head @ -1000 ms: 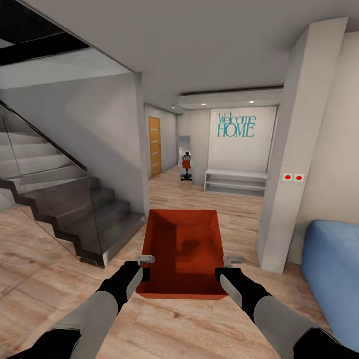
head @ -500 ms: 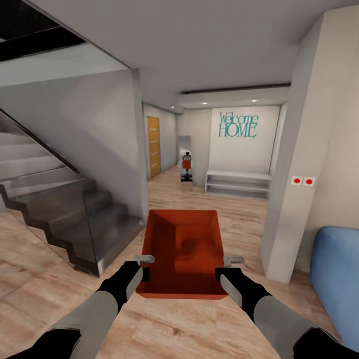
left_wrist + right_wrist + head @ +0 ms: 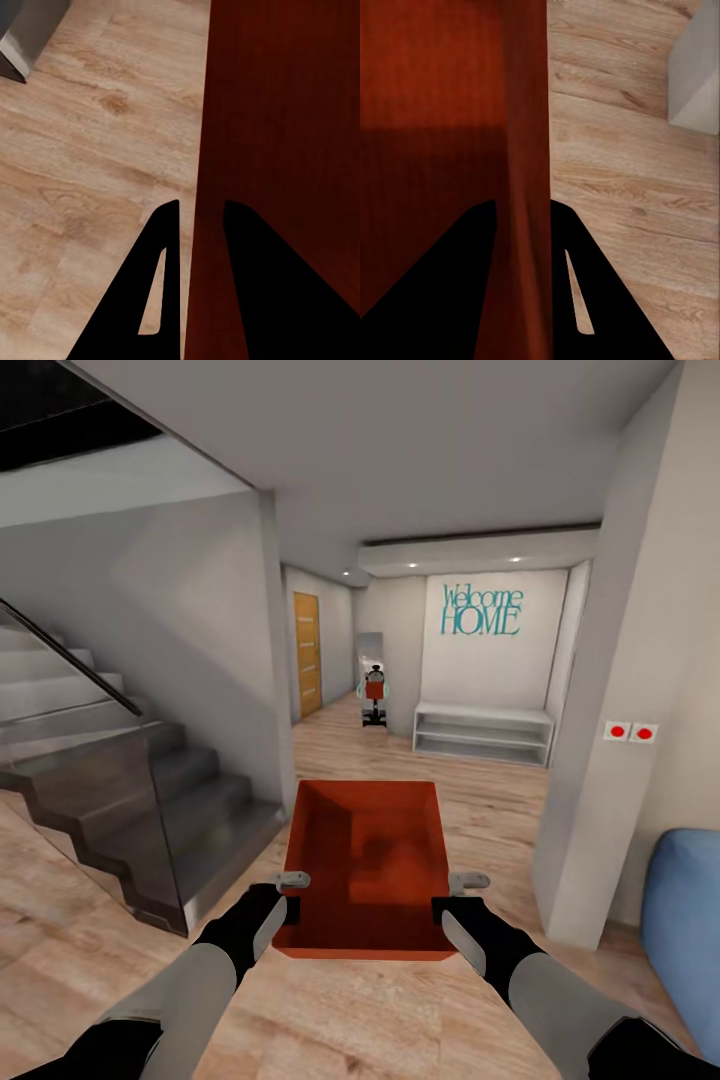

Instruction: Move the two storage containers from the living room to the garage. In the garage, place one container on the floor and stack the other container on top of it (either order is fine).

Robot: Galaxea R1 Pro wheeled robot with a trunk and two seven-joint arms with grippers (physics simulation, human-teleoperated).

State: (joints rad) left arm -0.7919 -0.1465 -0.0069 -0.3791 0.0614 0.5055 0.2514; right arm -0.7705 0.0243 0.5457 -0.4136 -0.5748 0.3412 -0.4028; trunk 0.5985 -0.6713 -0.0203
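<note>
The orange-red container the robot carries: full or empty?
Empty: the storage container shows only its bare orange-red floor and inner walls in the head view.

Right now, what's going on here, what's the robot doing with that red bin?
The robot is carrying one orange-red storage container in front of itself with both arms. The left gripper is clamped on the container's left wall and the right gripper on its right wall, fingers straddling the rim. It stands on the light wood floor, with a staircase to its left, a blue sofa to its right and a hallway with a Welcome HOME sign ahead.
</note>
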